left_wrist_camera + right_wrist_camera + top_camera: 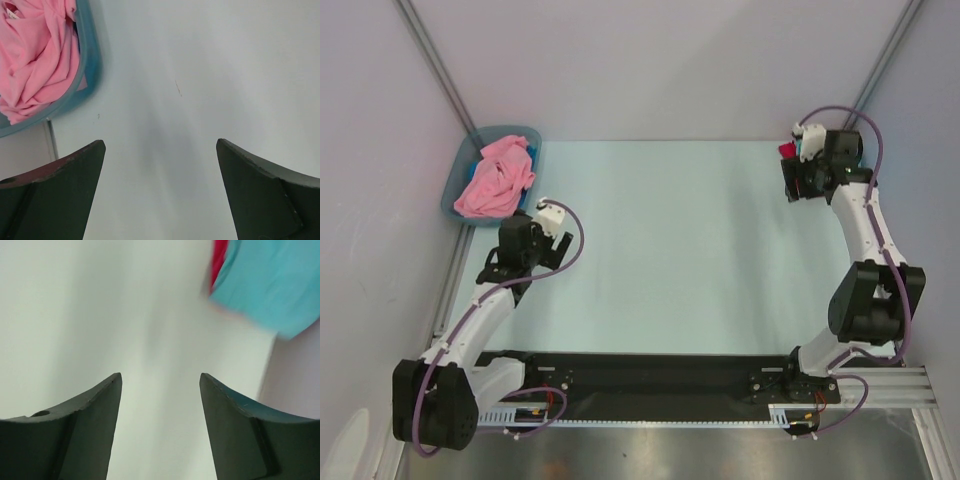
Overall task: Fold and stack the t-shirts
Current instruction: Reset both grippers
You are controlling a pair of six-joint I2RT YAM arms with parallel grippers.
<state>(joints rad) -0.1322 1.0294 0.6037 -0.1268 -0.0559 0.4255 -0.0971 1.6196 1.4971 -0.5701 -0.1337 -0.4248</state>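
A crumpled light pink t-shirt (495,182) (37,55) fills the grey-blue bin (506,130) (91,70) at the far left. My left gripper (558,243) (160,142) hovers over bare table just right of the bin, open with nothing between its fingers. At the far right corner lie a teal t-shirt (272,285) and a red t-shirt (219,260) under its edge. In the top view only slivers of the red t-shirt (787,150) and the teal t-shirt (800,148) show behind the arm. My right gripper (793,188) (160,375) is open and empty, just left of them.
The pale table (670,250) is enclosed by white walls on the left, back and right. A metal rail (450,290) runs along the left edge beside the bin. The arm bases sit on a black strip (660,380) at the near edge.
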